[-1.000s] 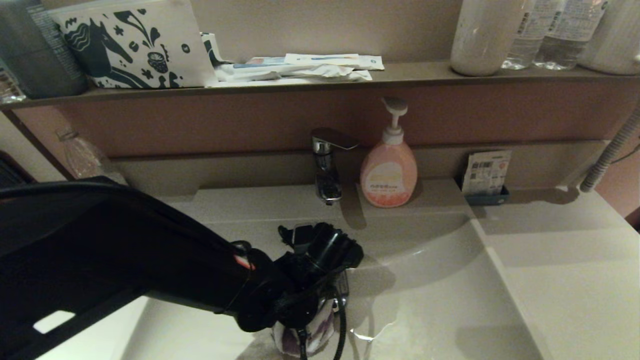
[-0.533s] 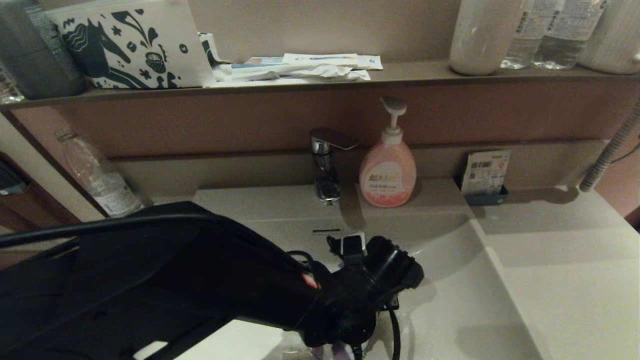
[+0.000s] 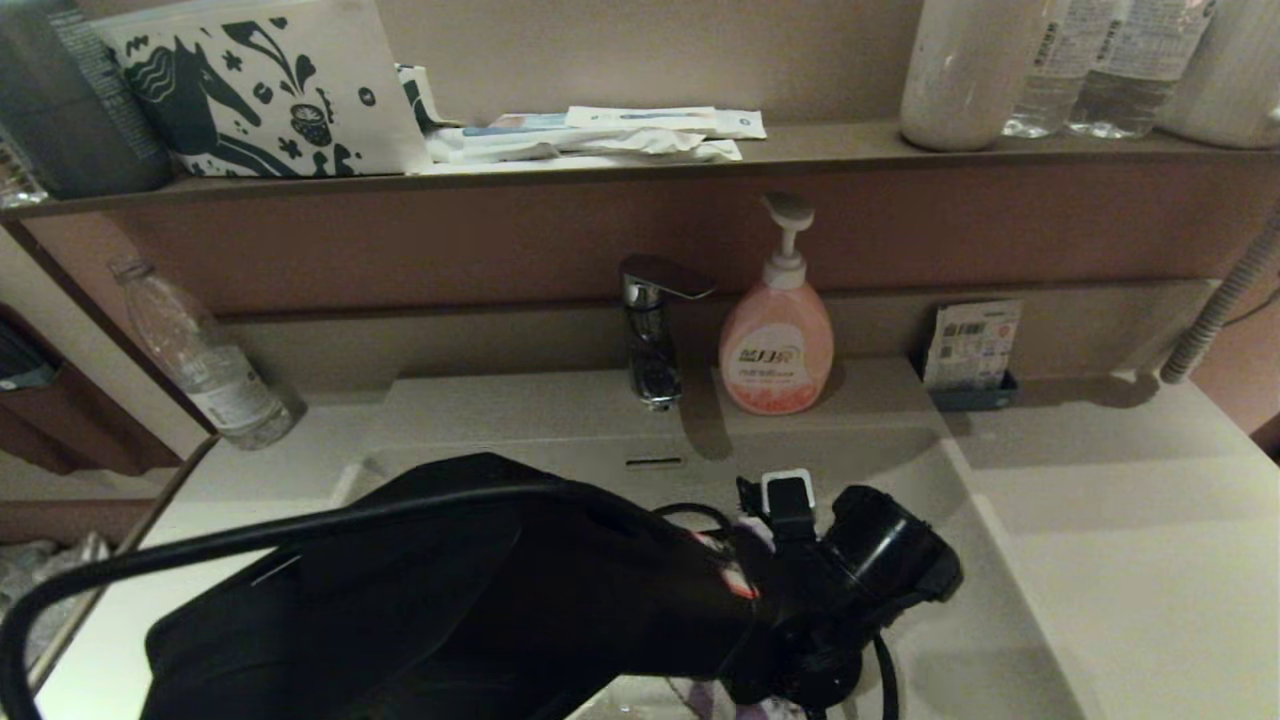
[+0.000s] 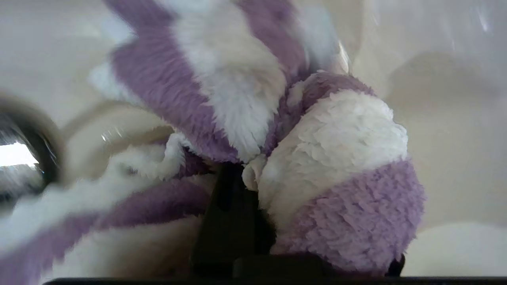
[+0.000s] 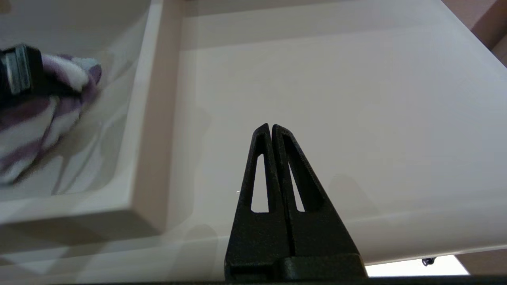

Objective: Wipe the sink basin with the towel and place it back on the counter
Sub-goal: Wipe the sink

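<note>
The purple and white striped towel [image 4: 328,158] is bunched around my left gripper [image 4: 247,174], which is shut on it. One dark finger [image 4: 231,221] shows; the cloth hides the other. The towel presses on the floor of the off-white sink basin [image 3: 900,470], right of the middle. Only a bit of the towel [image 3: 700,700] shows under my left wrist in the head view. The chrome drain plug [image 4: 18,158] lies beside the cloth. My right gripper [image 5: 271,127] is shut and empty, hovering over the counter [image 5: 336,87] right of the basin. From there the towel [image 5: 59,107] shows in the basin.
A tap [image 3: 655,330] and a pink soap pump bottle [image 3: 777,345] stand behind the basin. A card holder [image 3: 972,355] sits at the back right and a plastic bottle [image 3: 205,360] at the back left. The brown shelf [image 3: 600,165] above carries the horse-print pouch [image 3: 255,85] and bottles.
My left arm has swept to the right across the basin, dragging the towel with it. The plastic bottle at the back left has come fully into view. The right gripper's earlier position is not shown.
</note>
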{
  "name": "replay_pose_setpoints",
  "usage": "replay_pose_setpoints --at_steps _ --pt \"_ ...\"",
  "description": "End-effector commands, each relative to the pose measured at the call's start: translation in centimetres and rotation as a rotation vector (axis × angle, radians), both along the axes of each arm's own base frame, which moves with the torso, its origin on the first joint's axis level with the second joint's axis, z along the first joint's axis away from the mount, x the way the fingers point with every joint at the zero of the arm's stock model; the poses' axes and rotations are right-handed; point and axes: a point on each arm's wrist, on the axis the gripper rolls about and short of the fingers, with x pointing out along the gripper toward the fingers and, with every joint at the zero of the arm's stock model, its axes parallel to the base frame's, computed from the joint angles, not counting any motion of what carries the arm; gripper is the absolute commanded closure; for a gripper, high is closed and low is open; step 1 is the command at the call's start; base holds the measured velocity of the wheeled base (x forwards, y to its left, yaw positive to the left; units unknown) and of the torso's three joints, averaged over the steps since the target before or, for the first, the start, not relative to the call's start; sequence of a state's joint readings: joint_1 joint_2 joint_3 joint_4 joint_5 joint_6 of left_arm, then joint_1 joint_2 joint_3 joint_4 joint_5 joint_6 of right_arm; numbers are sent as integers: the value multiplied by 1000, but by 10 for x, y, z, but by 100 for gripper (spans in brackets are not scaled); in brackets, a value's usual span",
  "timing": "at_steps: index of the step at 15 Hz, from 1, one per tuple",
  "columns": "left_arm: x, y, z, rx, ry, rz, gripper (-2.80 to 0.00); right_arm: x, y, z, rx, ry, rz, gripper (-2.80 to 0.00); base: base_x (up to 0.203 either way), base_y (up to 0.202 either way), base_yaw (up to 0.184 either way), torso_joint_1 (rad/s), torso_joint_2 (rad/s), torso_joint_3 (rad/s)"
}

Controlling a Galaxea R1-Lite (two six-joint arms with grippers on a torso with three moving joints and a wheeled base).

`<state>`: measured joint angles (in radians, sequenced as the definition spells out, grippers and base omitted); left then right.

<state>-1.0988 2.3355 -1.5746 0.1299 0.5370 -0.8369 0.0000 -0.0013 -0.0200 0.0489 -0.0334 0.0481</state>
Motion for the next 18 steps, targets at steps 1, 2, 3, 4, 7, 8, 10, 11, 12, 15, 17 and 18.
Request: replay_pose_setpoints --at_steps 1,2,3,4,7,8,10,11,12,15,17,18 --pt "-19 -2 12 55 62 -15 0 0 0 0 1 1 0 0 0 0 0 0 0 0" --pt "-27 -1 23 54 99 -19 0 0 0 0 0 1 0 0 0 0 0 0 0 0" --pt "-33 1 32 48 131 -15 0 0 0 0 0 2 0 0 0 0 0 0 0 0" --pt "-36 5 34 54 153 3 0 0 0 0 0 1 0 0 0 0 0 0 0 0" --pt "-36 18 35 90 197 47 0 0 0 0 1 1 0 0 0 0 0 0 0 0" --pt "-37 21 31 108 209 46 0 0 0 0 1 1 0 0 0 0 0 0 0 0" --pt "-41 30 25 159 228 49 0 0 0 0 0 1 0 0 0 0 0 0 0 0" --pt "-43 37 27 179 238 55 0 0 0 0 0 1 0 0 0 0 0 0 0 0" --pt "-43 46 30 193 247 66 0 0 0 0 1 1 0 0 0 0 0 0 0 0" --pt "-43 80 37 242 276 110 0 0 0 0 -1 1 0 0 0 0 0 0 0 0" --pt "-45 106 38 279 297 143 0 0 0 0 1 1 0 0 0 0 0 0 0 0" --pt "-44 115 39 287 303 159 0 0 0 0 1 1 0 0 0 0 0 0 0 0"
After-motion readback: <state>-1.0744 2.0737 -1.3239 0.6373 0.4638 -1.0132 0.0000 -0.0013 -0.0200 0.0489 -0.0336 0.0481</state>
